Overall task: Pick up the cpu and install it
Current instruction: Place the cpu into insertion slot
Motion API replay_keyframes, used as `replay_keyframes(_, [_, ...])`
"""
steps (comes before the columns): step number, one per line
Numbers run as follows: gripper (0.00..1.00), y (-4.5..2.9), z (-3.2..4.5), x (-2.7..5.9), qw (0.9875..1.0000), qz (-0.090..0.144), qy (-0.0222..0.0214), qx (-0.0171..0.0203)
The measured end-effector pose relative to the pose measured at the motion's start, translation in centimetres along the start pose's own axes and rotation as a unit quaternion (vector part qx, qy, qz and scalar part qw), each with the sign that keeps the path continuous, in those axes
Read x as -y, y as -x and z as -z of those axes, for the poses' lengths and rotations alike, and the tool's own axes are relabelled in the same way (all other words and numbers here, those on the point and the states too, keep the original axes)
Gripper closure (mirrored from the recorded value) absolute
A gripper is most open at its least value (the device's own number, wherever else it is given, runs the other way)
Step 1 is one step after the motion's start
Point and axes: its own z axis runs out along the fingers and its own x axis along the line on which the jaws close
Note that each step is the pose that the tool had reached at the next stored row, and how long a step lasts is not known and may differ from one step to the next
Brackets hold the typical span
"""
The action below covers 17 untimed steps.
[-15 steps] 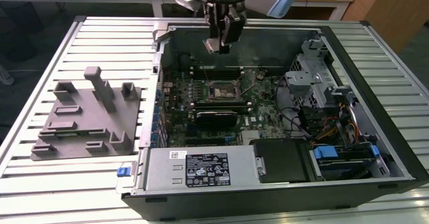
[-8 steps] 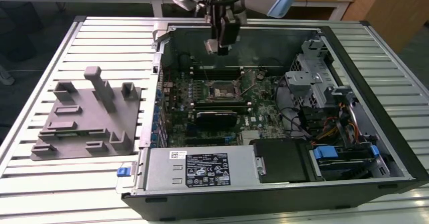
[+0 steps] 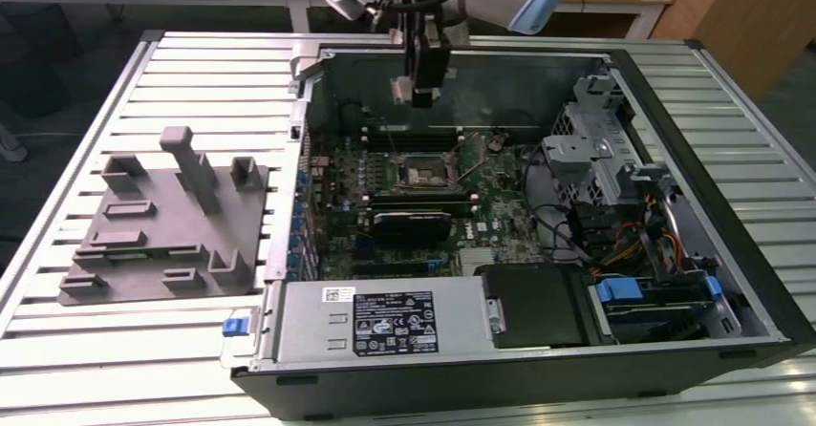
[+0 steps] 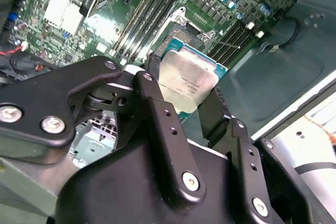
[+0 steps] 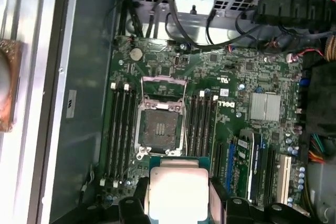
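Observation:
The cpu [image 4: 187, 82], a flat square chip with a shiny metal top and a teal rim, sits between the two black fingers of my gripper [image 4: 185, 86], which is shut on it. In the first wrist view the cpu [image 5: 176, 192] hangs above the motherboard, a little off from the open socket [image 5: 160, 128], whose metal frame stands lifted. In the exterior view my gripper [image 3: 418, 90] hovers over the back part of the open computer case, above and behind the socket [image 3: 425, 170]. The cpu is apart from the board.
A grey plastic fixture block [image 3: 166, 225] lies on the slatted table at the exterior view's left. Inside the case are memory slots [image 5: 119, 129] beside the socket, a drive cage [image 3: 597, 149], cables and a power supply [image 3: 382, 321]. The case walls [image 3: 460, 55] ring the board.

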Motion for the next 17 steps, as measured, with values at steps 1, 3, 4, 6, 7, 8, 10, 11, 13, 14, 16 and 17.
replay_keyframes(1, [0.46,-0.01,-0.07,-0.01,1.0000,-0.006,0.0001,0.0003])
replay_keyframes(3, [0.46,-0.12,-0.30,-0.06,0.9999,-0.011,0.0002,0.0003])
replay_keyframes(4, [0.46,-0.21,-0.47,-0.12,0.9999,-0.011,0.0003,0.0002])
replay_keyframes(6, [0.46,-0.41,-0.84,-0.30,0.9999,-0.011,0.0003,-0.0001])
replay_keyframes(7, [0.46,-0.54,-1.04,-0.45,0.9999,-0.011,0.0002,0.0000])
replay_keyframes(8, [0.46,-0.67,-1.23,-0.59,0.9999,-0.011,0.0002,-0.0001])
replay_keyframes(10, [0.46,-0.87,-1.61,-0.90,0.9999,-0.011,0.0003,-0.0001])
replay_keyframes(11, [0.46,-0.91,-1.79,-1.01,0.9999,-0.011,0.0003,0.0000])
replay_keyframes(13, [0.46,-0.92,-2.11,-1.11,1.0000,-0.009,0.0009,0.0000])
replay_keyframes(14, [0.46,-0.93,-2.21,-1.12,1.0000,-0.009,0.0024,0.0001])
replay_keyframes(16, [0.46,-0.92,-2.39,-1.11,0.9999,-0.008,0.0069,0.0004])
replay_keyframes(17, [0.46,-0.92,-2.50,-1.11,0.9999,-0.008,0.0087,0.0004])
